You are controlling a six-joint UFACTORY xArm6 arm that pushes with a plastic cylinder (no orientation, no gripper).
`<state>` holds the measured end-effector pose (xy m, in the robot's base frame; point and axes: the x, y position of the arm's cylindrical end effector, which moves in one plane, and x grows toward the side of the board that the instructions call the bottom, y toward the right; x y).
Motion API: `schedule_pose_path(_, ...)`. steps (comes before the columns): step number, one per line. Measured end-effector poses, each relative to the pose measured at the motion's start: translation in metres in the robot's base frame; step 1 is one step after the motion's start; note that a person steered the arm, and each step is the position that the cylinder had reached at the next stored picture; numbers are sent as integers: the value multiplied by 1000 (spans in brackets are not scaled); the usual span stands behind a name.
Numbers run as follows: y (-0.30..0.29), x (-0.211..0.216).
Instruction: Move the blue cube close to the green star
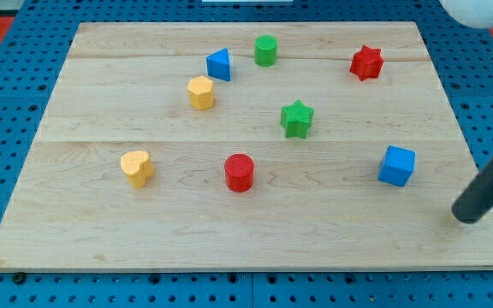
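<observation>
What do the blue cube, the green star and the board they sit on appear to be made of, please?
The blue cube and green star look like painted wood or moulded plastic, with an even, matte colour and no visible grain; which of the two it is stays open. The board looks like pale, unvarnished wood, with visible grain lines and plank seams. My tip, at the cube's right, looks like dark matte rubber or plastic.

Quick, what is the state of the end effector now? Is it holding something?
My tip: a bare rod, nothing to open or close, holding nothing. It is to the view's lower right of the blue cube, not touching it.
</observation>
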<state>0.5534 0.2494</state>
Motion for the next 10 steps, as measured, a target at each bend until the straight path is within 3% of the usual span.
schedule_pose_path(3, -20, -48)
schedule_pose_path(7, -118, -57)
schedule_pose_path(10, -120, -13)
